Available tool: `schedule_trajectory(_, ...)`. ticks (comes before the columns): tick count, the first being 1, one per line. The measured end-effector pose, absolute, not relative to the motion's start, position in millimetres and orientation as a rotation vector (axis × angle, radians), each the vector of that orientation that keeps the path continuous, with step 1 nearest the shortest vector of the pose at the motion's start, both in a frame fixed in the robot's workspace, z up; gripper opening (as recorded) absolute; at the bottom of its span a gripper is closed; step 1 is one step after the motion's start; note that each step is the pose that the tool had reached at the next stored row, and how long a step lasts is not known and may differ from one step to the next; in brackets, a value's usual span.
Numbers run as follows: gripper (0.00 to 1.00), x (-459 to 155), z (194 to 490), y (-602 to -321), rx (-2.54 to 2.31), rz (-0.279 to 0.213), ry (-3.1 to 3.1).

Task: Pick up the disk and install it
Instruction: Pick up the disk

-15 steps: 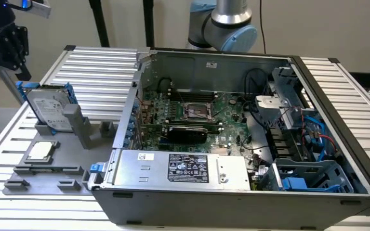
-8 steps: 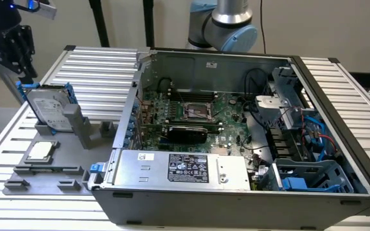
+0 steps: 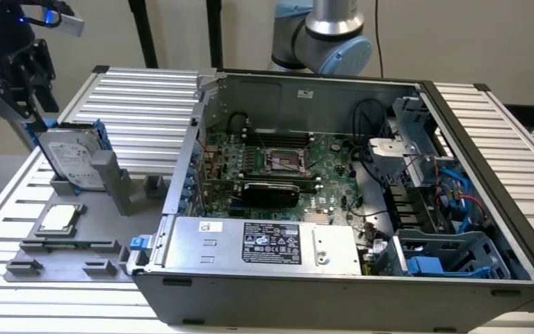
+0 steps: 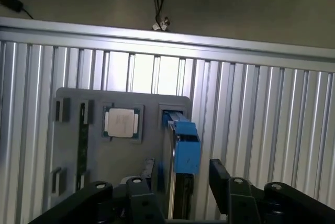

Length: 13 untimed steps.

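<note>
The disk (image 4: 184, 145) stands on edge between the fingers (image 4: 219, 174), in the tray (image 4: 70, 145) on the desk (image 4: 261, 130). The chip (image 4: 122, 122) lies on that tray, some way from the fingers.

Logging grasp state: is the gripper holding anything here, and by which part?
Nothing is held. The open gripper straddles the blue-framed edge of the disk, which stands in its grey holder.

The disk (image 3: 66, 158) is dull silver metal framed in blue plastic; the table (image 3: 147, 90), ribbed metal.
</note>
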<state>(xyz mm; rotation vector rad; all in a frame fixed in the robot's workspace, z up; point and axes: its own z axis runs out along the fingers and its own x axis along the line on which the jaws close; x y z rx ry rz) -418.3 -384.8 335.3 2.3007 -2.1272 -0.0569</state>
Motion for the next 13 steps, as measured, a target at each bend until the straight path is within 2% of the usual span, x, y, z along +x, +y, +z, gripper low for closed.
schedule_trajectory(13,1.00,-422,312,-385,2.305,-0.051,-2.129)
